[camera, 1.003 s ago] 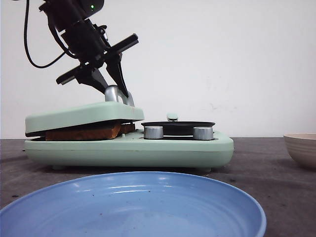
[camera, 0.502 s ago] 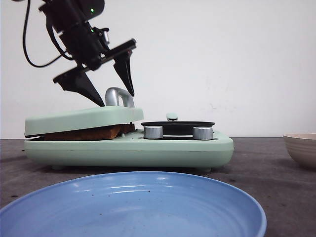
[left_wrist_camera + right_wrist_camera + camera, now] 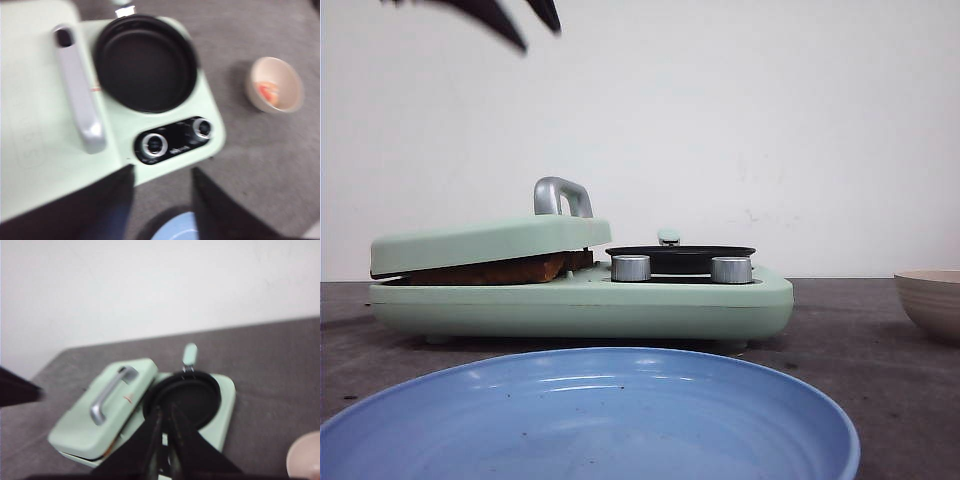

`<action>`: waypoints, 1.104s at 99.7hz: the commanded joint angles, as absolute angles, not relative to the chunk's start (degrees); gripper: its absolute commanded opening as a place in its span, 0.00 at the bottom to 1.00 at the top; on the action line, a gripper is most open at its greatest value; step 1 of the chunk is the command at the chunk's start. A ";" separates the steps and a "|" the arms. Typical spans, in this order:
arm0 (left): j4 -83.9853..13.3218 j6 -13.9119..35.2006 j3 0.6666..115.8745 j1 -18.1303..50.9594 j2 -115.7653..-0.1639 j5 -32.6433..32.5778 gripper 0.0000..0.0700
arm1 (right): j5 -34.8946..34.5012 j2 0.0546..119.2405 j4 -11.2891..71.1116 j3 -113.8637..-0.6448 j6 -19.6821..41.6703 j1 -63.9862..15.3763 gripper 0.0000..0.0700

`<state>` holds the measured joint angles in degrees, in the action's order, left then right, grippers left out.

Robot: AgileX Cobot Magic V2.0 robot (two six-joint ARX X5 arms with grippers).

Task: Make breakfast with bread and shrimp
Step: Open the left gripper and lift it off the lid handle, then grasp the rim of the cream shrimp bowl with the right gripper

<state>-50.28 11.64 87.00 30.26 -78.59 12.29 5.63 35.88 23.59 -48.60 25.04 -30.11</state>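
I read the browned square bread slices [image 3: 495,269] as pressed under the closed mint-green lid [image 3: 480,238]. Left gripper [image 3: 162,187] hangs high above, jaws apart, empty. Right gripper [image 3: 164,432] jaws nearly together. Silver handle [image 3: 80,107] lies nearer my left arm.

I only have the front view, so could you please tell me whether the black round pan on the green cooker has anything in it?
Observer: No, the black round pan is empty in the left wrist view.
Operator: Thanks. What is in the beige bowl on the right?
Observer: The beige bowl holds something pink-orange, too blurred to name.
Operator: Are the left gripper's jaws open?
Observer: Yes, the left gripper is open and holds nothing.
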 commanded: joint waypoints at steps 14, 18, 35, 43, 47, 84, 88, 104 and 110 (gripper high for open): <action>-50.50 7.81 88.20 33.10 -70.65 12.38 0.01 | 6.15 40.95 23.05 -49.08 28.84 -26.52 0.01; -51.11 7.11 88.20 33.28 -69.32 11.92 0.01 | 6.17 41.91 22.87 -49.08 29.04 -25.15 0.01; -56.03 5.13 88.18 33.36 -64.66 10.92 0.01 | 4.56 46.13 22.87 -49.08 29.67 -15.81 0.01; -57.01 5.15 88.18 33.41 -62.50 10.94 0.01 | 0.45 48.53 22.85 -49.10 29.82 -9.74 0.02; -57.01 5.15 88.18 33.54 -61.49 10.94 0.01 | -1.83 49.93 22.87 -49.10 29.98 -6.61 0.08; -57.21 3.42 88.18 36.29 -57.32 10.85 0.01 | -16.84 66.48 29.19 -49.12 32.67 15.40 0.50; -57.23 3.38 88.18 36.47 -57.23 10.57 0.01 | -16.91 68.07 29.78 -49.12 32.23 16.29 0.50; -57.30 3.14 88.18 36.51 -57.25 10.46 0.01 | -16.99 72.88 29.41 -49.12 30.02 17.67 0.49; -57.30 2.59 88.18 36.51 -57.28 10.46 0.01 | -17.41 74.46 28.71 -49.12 29.54 17.67 0.48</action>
